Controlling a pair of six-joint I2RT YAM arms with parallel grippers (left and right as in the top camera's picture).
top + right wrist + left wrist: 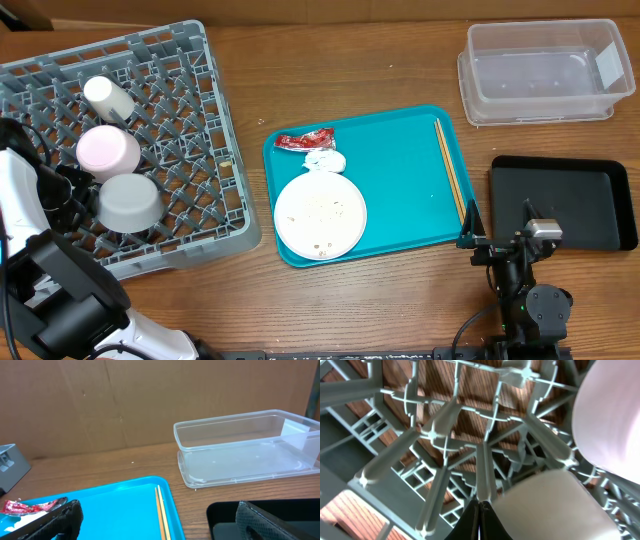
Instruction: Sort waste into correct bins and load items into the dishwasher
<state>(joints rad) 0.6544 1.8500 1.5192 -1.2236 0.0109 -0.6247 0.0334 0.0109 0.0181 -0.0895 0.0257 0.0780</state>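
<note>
From overhead, the dish rack [190,150] fills the upper left of the wooden table [370,300]. In its left part, from top to bottom, lie a white cup [108,95] on its side, a small white bowl [108,150] with a pinkish cast, and a grey bowl [128,202]. The left arm [30,200] reaches in at the rack's left edge, and its jaws cannot be made out here.

The teal tray [400,180] sits at centre. On it, a red wrapper [305,140] lies just above a crumpled tissue [323,160], which touches the white plate [320,215] speckled with crumbs [322,250]. The chopsticks [449,170] run along the tray's right side. The clear tub [540,70] stands upper right and the black tray [565,200] is below it. The right gripper [498,225] hangs between the two trays, spread wide and empty.

The left wrist view shows the left gripper [480,517] at bottom centre, its fingers pressed together with nothing between them. It is over the rack's lattice [445,430], beside the grey bowl [550,505].

In the right wrist view, the fingers [55,520] stand far apart and hold nothing. The chopsticks [161,510] lie between them, with the wrapper [25,506] lower left and the tub [245,450] at right.
</note>
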